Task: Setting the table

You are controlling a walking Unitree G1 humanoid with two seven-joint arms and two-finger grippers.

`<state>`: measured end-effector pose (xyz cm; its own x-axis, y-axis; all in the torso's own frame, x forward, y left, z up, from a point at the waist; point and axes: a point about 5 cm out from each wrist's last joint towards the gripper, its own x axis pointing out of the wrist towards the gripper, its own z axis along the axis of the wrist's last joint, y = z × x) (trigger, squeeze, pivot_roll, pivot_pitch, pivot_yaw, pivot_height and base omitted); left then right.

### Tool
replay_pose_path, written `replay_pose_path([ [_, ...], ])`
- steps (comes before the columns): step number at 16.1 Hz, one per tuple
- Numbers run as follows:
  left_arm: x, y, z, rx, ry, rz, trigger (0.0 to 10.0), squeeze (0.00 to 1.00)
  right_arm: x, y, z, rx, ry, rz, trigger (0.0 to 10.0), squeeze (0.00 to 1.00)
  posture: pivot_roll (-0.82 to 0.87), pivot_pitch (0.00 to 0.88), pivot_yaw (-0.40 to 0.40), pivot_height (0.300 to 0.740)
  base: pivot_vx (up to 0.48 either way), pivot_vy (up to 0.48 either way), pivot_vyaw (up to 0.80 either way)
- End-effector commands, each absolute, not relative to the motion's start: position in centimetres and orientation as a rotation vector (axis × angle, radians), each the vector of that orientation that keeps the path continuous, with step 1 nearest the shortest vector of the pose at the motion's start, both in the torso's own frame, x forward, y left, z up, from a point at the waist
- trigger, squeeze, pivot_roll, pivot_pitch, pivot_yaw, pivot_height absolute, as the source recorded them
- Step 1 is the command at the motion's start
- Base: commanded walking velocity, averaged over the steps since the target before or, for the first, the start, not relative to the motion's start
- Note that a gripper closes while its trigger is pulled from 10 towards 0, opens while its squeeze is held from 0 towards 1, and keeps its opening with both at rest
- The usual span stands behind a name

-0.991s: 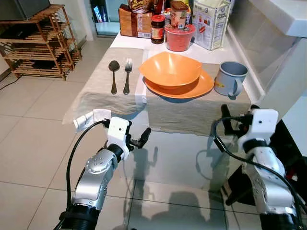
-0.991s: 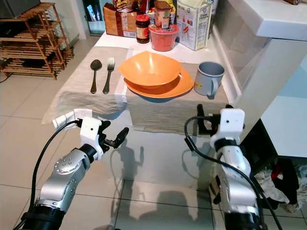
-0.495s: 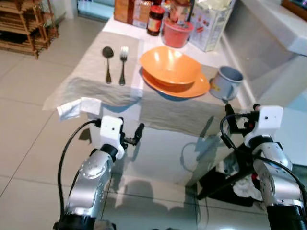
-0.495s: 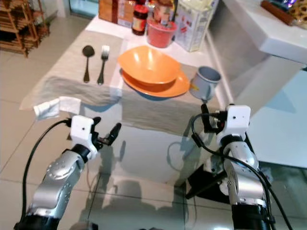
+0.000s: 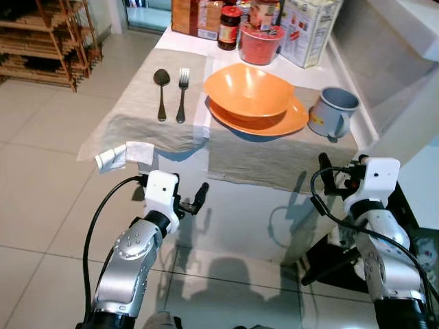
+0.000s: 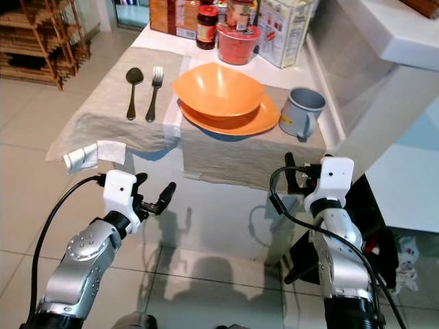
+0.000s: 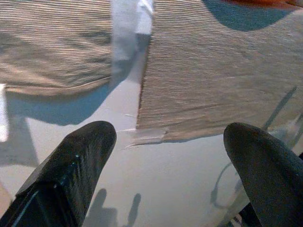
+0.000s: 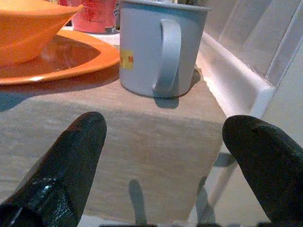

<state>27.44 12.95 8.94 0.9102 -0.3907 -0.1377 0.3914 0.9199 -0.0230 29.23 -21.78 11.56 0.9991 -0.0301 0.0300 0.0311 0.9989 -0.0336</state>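
Note:
Two beige placemats [image 5: 134,120] cover the table. A spoon [image 5: 161,94] and a fork [image 5: 182,96] lie side by side on the left one. To their right an orange bowl [image 5: 247,89] rests in an orange plate [image 5: 274,125], and a grey mug [image 5: 331,112] stands beside them. A folded white napkin [image 5: 123,155] lies at the left front corner. My left gripper [image 5: 194,201] hangs open below the table's front edge, holding nothing. My right gripper [image 5: 335,179] is open too, just in front of the mug [image 8: 161,52] and lower than it.
Jars, a red tub [image 5: 259,46] and cartons [image 5: 310,27] crowd the table's far end. A white counter [image 5: 411,27] runs along the right. A wooden rack [image 5: 48,41] stands at the far left on the tiled floor. Dark objects [image 5: 329,253] lie on the floor by my right arm.
The whole picture has shifted, so the camera moved. Nothing on the table has changed place. Both grippers stay open in front of the table edge.

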Motion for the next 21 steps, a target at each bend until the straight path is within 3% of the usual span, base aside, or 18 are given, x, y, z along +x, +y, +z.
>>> replay_pose_path([
  [1,27.5,12.4,8.8,0.004,0.156,-0.43,10.0,0.0,29.5,-21.9,12.1,-0.046,-0.056,-0.035,10.0,0.0,0.1,0.024,-0.07,0.74,0.0,0.0,0.0],
  [6,28.5,12.1,9.0,-0.001,0.148,-0.435,10.0,0.0,31.4,-21.9,14.0,-0.044,-0.129,-0.051,10.0,0.0,0.1,0.0,-0.046,0.74,0.0,0.0,0.0],
  [21,28.4,13.0,9.0,0.021,0.153,-0.434,10.0,0.0,34.0,-22.9,13.6,-0.02,-0.116,-0.114,10.0,0.0,0.13,0.0,-0.034,0.74,0.0,0.0,0.0],
])
